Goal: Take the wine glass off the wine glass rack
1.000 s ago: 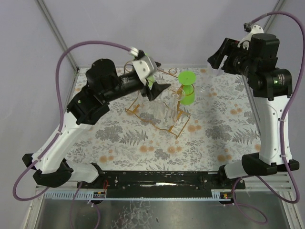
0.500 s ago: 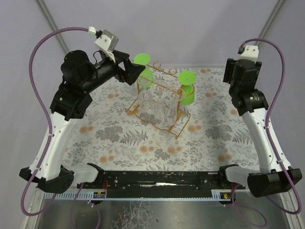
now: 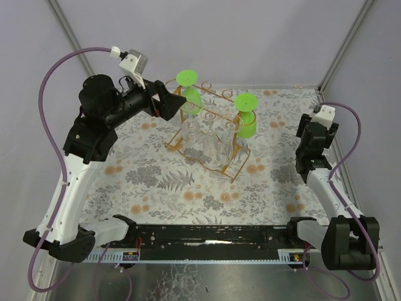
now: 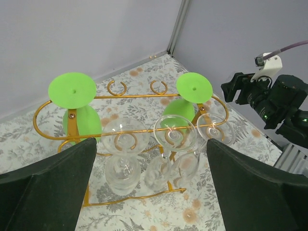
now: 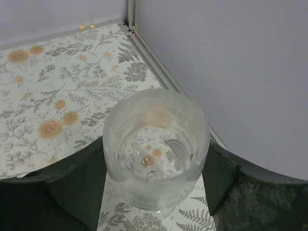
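Observation:
The golden-orange wire wine glass rack stands mid-table, also in the left wrist view. Two green glasses and three clear glasses hang upside down on it. My left gripper is open and empty, above the rack's far-left end. My right gripper is low at the table's right side. It is shut on the bowl of an upright clear wine glass, with a finger on each side. I cannot tell whether its foot touches the table.
The floral tablecloth covers the table. Grey walls and a corner post stand close behind the right gripper, with the table's right edge beside the glass. The right arm shows beyond the rack in the left wrist view.
My right arm has come down from high at the back right to the table's right side. My left arm has pulled back to the left from over the rack.

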